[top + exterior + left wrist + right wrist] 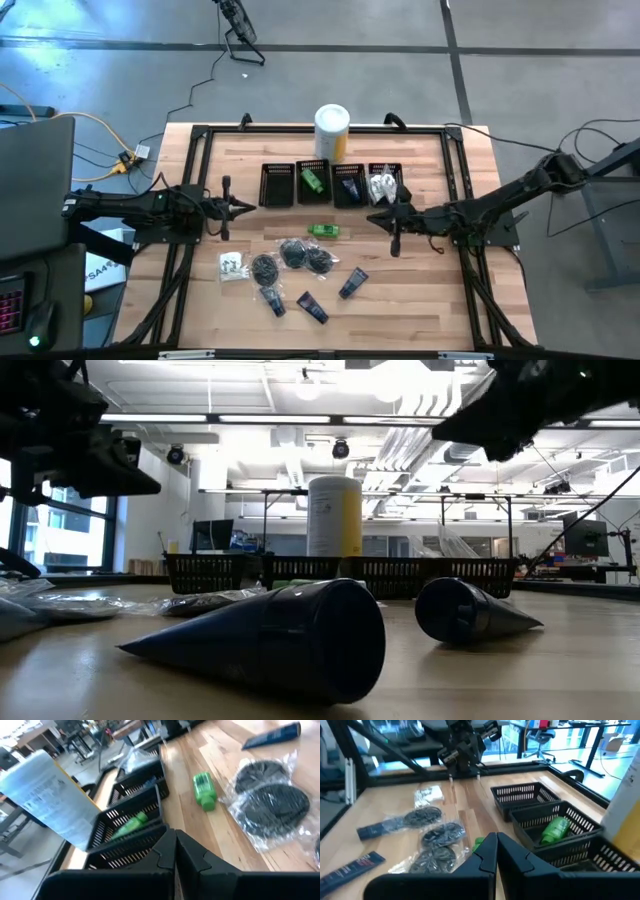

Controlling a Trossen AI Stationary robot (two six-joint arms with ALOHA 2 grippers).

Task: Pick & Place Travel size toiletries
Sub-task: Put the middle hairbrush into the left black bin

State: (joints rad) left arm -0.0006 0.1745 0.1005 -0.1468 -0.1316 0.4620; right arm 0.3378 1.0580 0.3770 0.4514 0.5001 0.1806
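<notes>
- Three of four bins (pixel 329 184) look filled: green bottle (pixel 312 181), blue tube (pixel 349 186), white sachet (pixel 382 185).
- Left on table: another green bottle (pixel 324 230), black bundles (pixel 293 258), tubes (pixel 352 283), a sachet (pixel 231 265).
- Left gripper (pixel 246 207) and right gripper (pixel 376 218) both closed, empty, hovering near the bins.

Both arms are dark, near-black, built of slim jointed segments. The left end effector (pixel 243 208) and right end effector (pixel 375 219) each end in two angular matte-black fingers (pixel 192 855) with bevelled, faceted edges.

Toiletries (pixel 296 255), bins (pixel 277 184) on table (pixel 420 290)
</notes>
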